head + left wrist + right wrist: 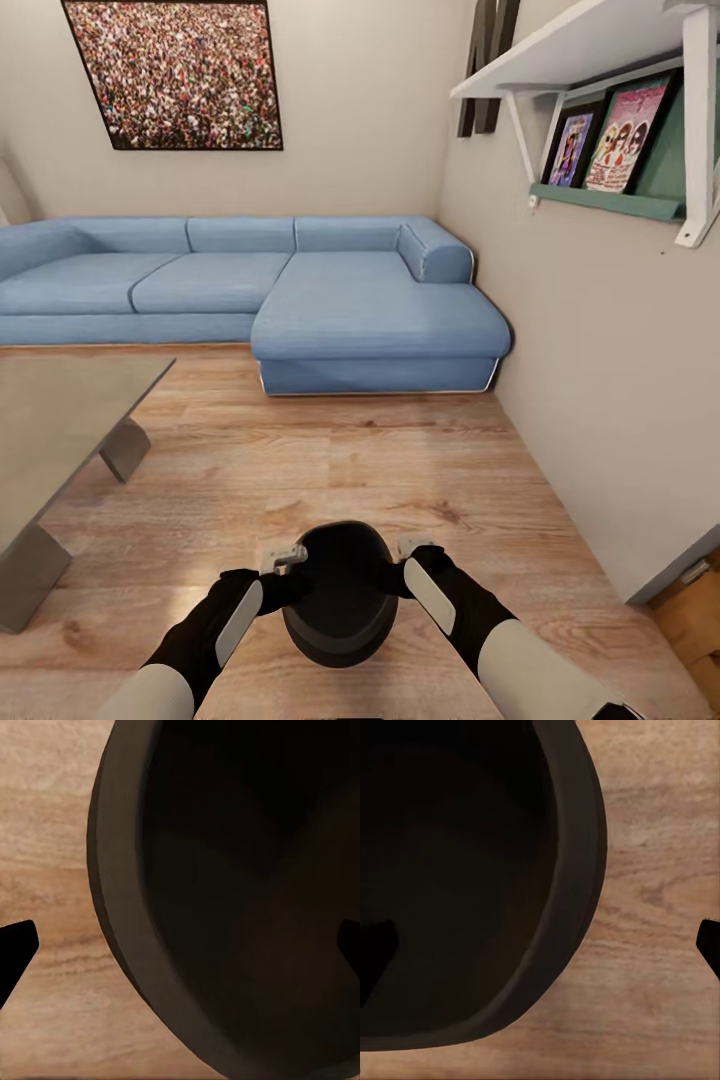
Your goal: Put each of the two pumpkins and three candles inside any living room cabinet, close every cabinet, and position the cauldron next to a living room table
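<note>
Cauldron (342, 600): matte black, mouth up, at your 6 o'clock in the head view, between both grippers above the wooden floor (380, 460); whether it rests on the boards or hangs clear you cannot tell. Left gripper (285, 560): at the pot's left rim, fingers spread, one fingertip (15, 952) outside over the floor and the other inside the dark mouth, straddling the rim; firm contact cannot be told. Right gripper (415, 548): at the right rim, likewise spread, one fingertip (709, 945) outside and the other within the bowl. Table (60, 420): grey reflective top on slanted legs, at your 9 o'clock, its near long edge running diagonally down to the left, away from the cauldron, its nearest leg well apart from the pot. Blue sofa (300, 290): at 12 o'clock, its chaise end jutting toward you. Wall (600, 400): at 3 o'clock, its base slanting in close to your right arm; shelf (590, 40) with framed pictures (605, 135) overhead at 1 o'clock. Open floor: a broad strip from the pot up to the chaise, widest between the table edge and the wall.
</note>
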Controlling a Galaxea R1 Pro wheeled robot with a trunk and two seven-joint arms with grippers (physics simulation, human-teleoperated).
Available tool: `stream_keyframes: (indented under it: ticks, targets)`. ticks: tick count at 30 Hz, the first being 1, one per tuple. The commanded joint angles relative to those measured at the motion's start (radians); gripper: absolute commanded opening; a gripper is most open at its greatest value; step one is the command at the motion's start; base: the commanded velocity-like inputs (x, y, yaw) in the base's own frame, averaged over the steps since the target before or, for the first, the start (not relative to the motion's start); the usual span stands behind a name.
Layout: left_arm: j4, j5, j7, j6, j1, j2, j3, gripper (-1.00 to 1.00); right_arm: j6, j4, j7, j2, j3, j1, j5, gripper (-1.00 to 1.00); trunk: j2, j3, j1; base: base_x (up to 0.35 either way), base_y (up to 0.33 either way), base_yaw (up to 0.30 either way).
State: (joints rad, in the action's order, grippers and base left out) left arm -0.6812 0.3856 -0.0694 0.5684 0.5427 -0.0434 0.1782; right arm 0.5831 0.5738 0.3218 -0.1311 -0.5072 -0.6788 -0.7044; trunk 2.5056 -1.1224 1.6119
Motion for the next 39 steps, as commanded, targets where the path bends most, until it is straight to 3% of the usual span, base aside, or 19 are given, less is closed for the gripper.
stream_keyframes:
  ticks: [1,31,39]
  targets:
    - [-0.001,0.01,-0.007,0.004,0.0,0.0,0.003,1.0,0.001,0.001,0.01,0.001,-0.005,-0.001,-0.01,1.0,0.001,-0.005,0.0,0.0,0.0,0.0]
    - [-0.001,0.009,-0.007,0.002,0.0,0.0,0.003,1.0,-0.032,0.001,0.01,0.001,-0.007,-0.001,-0.009,1.0,0.008,-0.121,0.014,0.0,0.0,0.0]
    - [-0.002,0.009,-0.007,0.002,0.0,0.0,0.003,1.0,-0.041,0.001,0.01,0.001,-0.007,-0.001,-0.008,1.0,0.008,-0.121,0.014,0.0,0.0,0.0]
